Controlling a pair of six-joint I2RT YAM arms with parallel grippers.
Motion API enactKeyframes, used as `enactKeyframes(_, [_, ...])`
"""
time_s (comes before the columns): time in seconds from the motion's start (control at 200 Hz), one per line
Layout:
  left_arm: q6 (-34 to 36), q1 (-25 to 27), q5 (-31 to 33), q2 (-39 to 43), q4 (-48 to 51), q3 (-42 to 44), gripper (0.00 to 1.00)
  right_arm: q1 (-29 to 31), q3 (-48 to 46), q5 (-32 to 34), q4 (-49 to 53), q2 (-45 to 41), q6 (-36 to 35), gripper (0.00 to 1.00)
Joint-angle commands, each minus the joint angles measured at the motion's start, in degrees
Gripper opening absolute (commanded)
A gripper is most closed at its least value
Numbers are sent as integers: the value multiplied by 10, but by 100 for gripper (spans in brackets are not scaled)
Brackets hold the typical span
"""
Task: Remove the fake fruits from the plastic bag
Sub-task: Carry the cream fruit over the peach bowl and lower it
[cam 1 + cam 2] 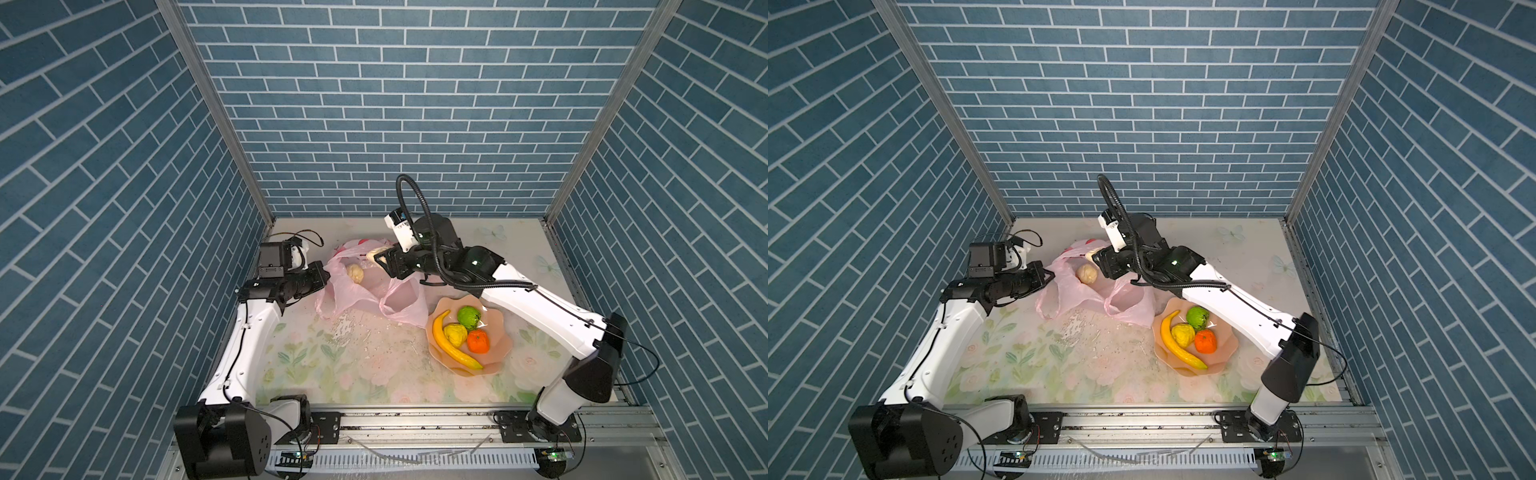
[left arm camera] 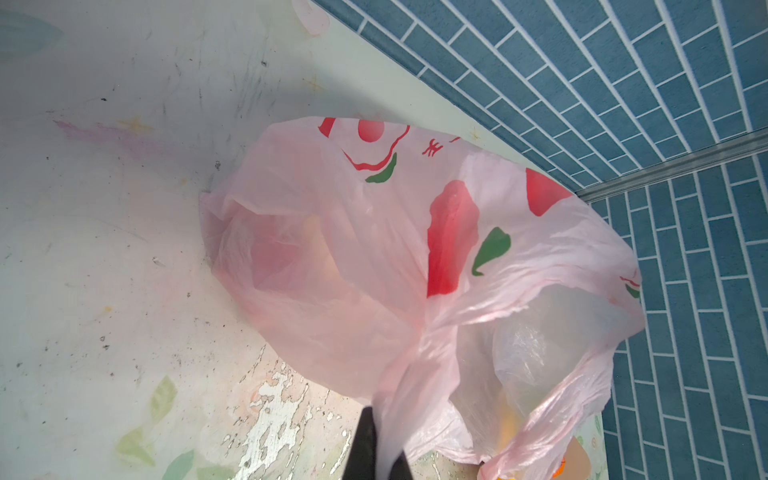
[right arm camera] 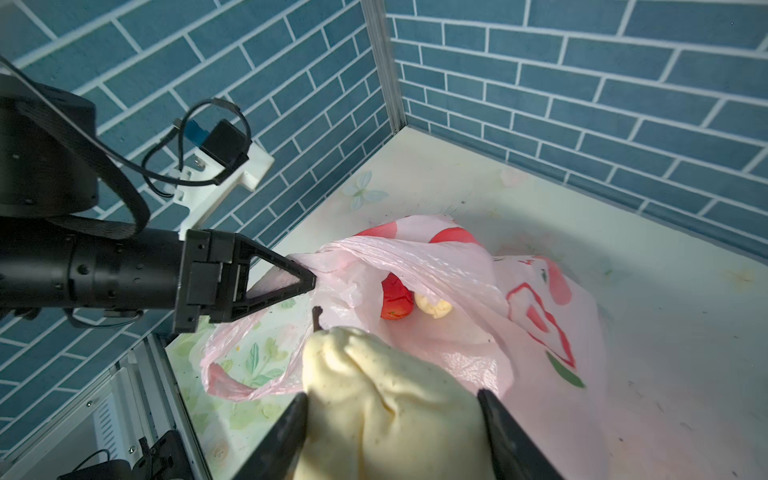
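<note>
Floral table (image 1: 332,353), brick walls (image 1: 374,124): bag (image 1: 361,293) near back edge.
Left gripper (image 3: 309,282) pinches its rim; right gripper (image 3: 390,399) clasps a cream fruit (image 3: 374,365).

Red apple (image 3: 395,302) half under plastic bag (image 3: 436,257), yellowish blur (image 2: 509,424) perhaps fruit

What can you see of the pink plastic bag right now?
The plastic bag is thin, translucent pink and crinkled, printed with red and green shapes. It lies slumped on the floral table with its mouth open and two loop handles trailing toward the near side. The left gripper is shut on its rim, lifting one edge. Inside it, a red apple and a cream lump show.
</note>
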State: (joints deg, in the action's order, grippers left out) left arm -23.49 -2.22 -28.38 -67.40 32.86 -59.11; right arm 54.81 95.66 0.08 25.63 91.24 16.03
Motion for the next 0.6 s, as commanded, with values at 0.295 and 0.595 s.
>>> enactKeyframes(0.295, [9, 3, 2, 10, 7, 5, 0, -60, -262, 248, 95, -244, 140, 14])
enactKeyframes(0.595, [15, 3, 1, 17, 12, 13, 0, -68, -456, 403, 141, -364, 461, 11])
